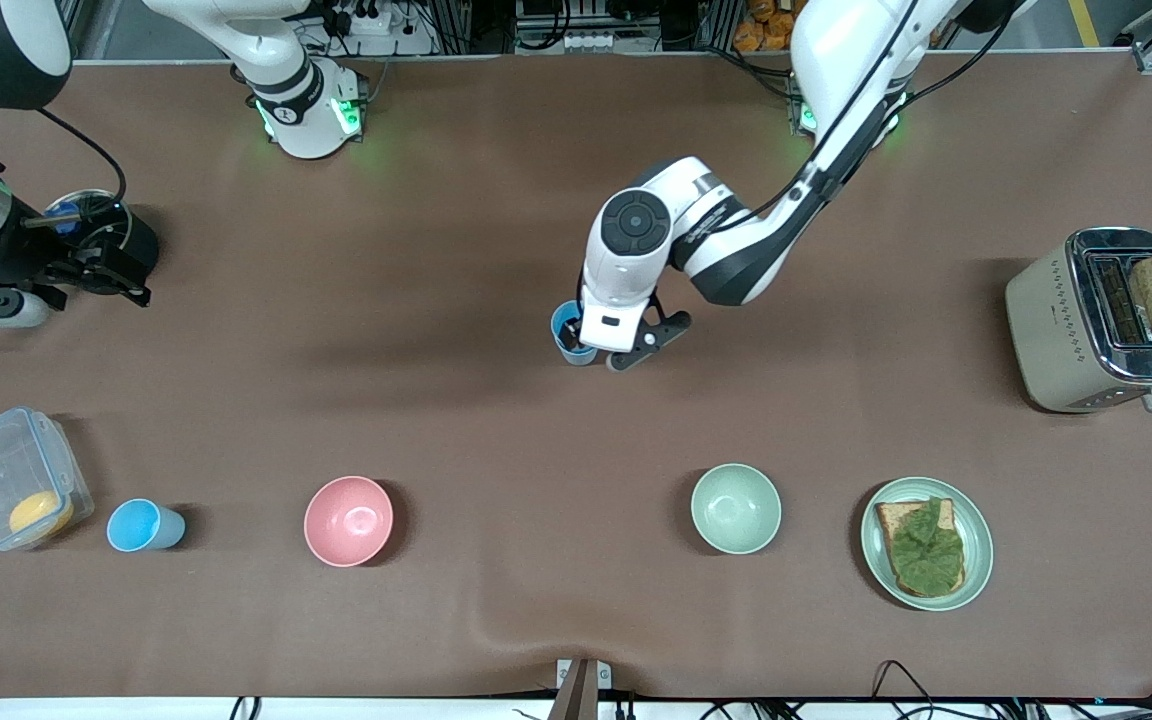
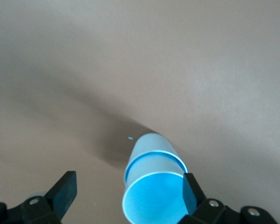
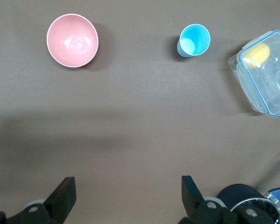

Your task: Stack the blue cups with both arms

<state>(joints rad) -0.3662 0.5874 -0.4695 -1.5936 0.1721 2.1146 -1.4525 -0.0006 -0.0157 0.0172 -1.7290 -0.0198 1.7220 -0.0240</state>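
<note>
Two light-blue cups (image 1: 568,332), one inside the other, stand upright at the middle of the table. In the left wrist view the outer cup's rim shows below the inner cup's rim. My left gripper (image 1: 626,355) (image 2: 128,193) is open, low at this stack, with the stack between its fingers and one finger (image 2: 190,189) at its rim. A third blue cup (image 1: 141,525) (image 3: 194,40), with a pale patch inside, stands near the front camera toward the right arm's end. My right gripper (image 1: 126,290) (image 3: 128,193) is open and empty, up over bare table at that end.
A clear lidded box (image 1: 11,480) with a yellow lump stands beside the third cup, with a pink bowl (image 1: 348,520) on its other flank. A pale green bowl (image 1: 735,508), a plate of toast (image 1: 926,542) and a toaster (image 1: 1101,320) lie toward the left arm's end.
</note>
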